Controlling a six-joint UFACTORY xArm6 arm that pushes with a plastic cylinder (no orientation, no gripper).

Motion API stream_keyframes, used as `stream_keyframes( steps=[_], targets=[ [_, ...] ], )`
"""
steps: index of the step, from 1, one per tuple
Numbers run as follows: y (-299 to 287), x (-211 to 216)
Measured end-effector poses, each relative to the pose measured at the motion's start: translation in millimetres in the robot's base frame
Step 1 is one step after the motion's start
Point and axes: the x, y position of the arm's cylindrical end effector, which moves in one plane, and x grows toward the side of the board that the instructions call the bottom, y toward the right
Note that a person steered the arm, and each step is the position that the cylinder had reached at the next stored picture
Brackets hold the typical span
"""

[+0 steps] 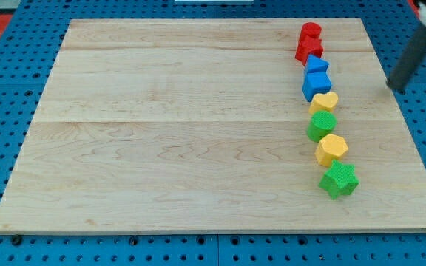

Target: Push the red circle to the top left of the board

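The pale wooden table [161, 133], set on a blue perforated base [6, 89], carries a column of small plastic blocks down the right part of the frame. At the column's top sits the red circular block [310, 31], close to the table's upper edge and touching a second red block [308, 50] of unclear shape just below it. Beneath these come a blue triangular block [316, 64], a blue cube-like block [316, 84], a yellow heart-like block [324, 102], a green rounded block [321, 125], a yellow hexagonal block [331, 148] and a green star-shaped block [339, 179]. There is no pincer here to open or close — only the dark rod, holding nothing, and my tip [396, 89] rests near the right edge, well apart from every block. The red circle lies up and to the left of my tip, and its goal, the upper left corner, lies far to the frame's left. I judge the coming move needs my tip brought round to the circle's right side, level with it — above the second red block — so the push runs leftward along the upper edge without dragging neighbours.
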Motion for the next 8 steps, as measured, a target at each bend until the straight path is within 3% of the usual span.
stream_keyframes(
  steps=[1,2,3,4,5,6,7,8],
  targets=[
    [-33.6,-81.8],
    [-58.4,-109.0],
    [-117.2,-85.8],
    [-216.3,-103.0],
    [-362.8,-105.6],
    [-448.3,-108.0],
    [-463.9,-107.0],
    [-414.7,-113.0]
  ],
)
